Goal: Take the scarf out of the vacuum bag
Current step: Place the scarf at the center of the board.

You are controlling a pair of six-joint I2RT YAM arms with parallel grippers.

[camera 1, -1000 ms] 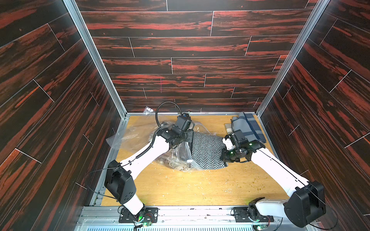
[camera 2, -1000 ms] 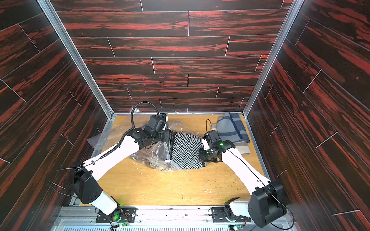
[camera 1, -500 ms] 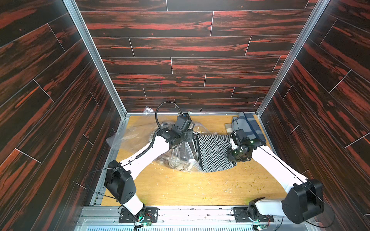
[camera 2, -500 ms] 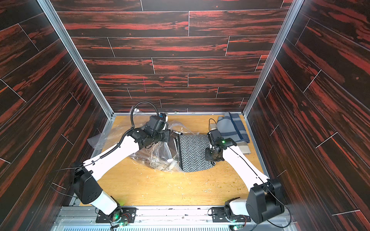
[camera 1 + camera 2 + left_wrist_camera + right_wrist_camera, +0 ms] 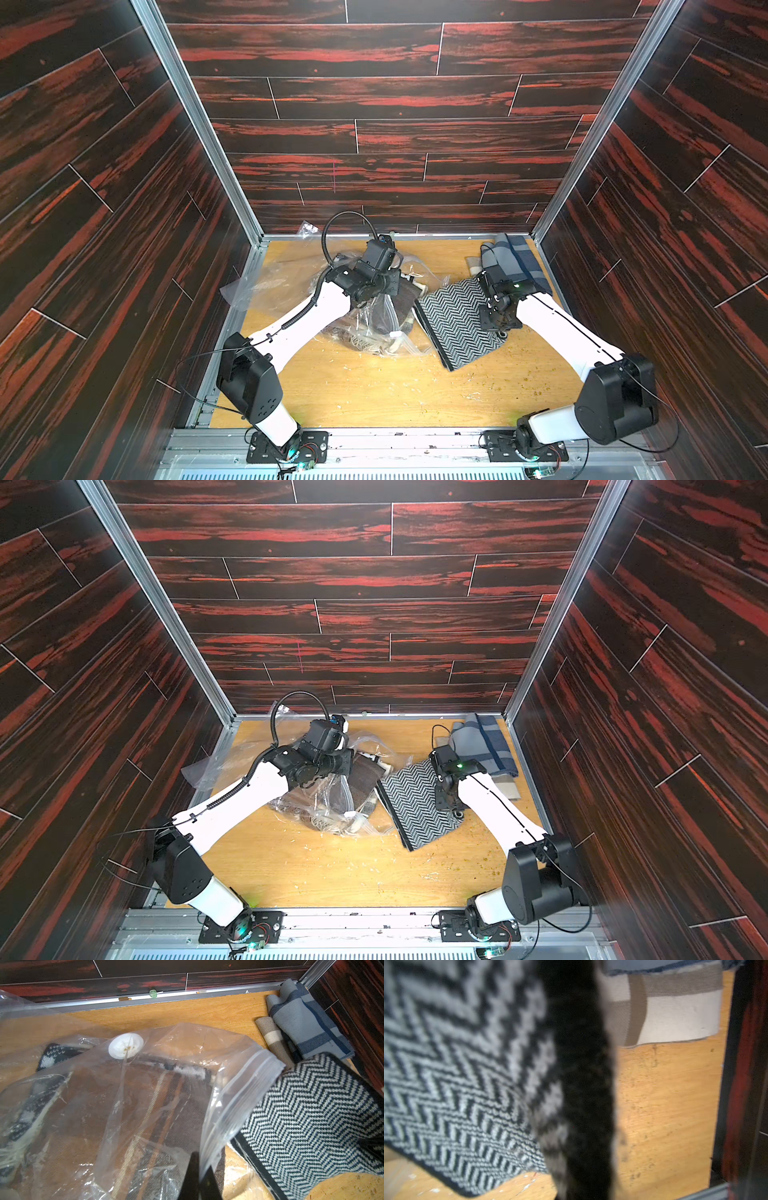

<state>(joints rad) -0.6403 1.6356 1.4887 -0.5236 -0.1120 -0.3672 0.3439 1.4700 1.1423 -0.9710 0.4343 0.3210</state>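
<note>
The scarf (image 5: 457,328) (image 5: 415,808), black-and-white herringbone with a black border, lies on the wooden floor just right of the vacuum bag (image 5: 374,328) (image 5: 328,808). Its left edge is beside the bag's zip-seal mouth (image 5: 245,1093). My right gripper (image 5: 492,309) (image 5: 444,791) is shut on the scarf's far right edge; in the right wrist view the scarf (image 5: 456,1076) hides the fingers. My left gripper (image 5: 199,1178) (image 5: 397,282) is shut on the clear bag's (image 5: 145,1084) plastic near the zip edge. The white valve disc (image 5: 125,1045) faces up.
A brown striped cloth (image 5: 166,1105) and a dark patterned knit (image 5: 52,1053) remain inside the bag. Folded blue-grey plaid cloth (image 5: 515,262) on a beige striped one (image 5: 272,1039) fills the back right corner. Another clear bag (image 5: 266,274) lies back left. Walls close in on three sides.
My right gripper has pulled the herringbone scarf rightward, away from the bag's mouth, and it now slants toward the back right. The left arm has held still on the bag.
</note>
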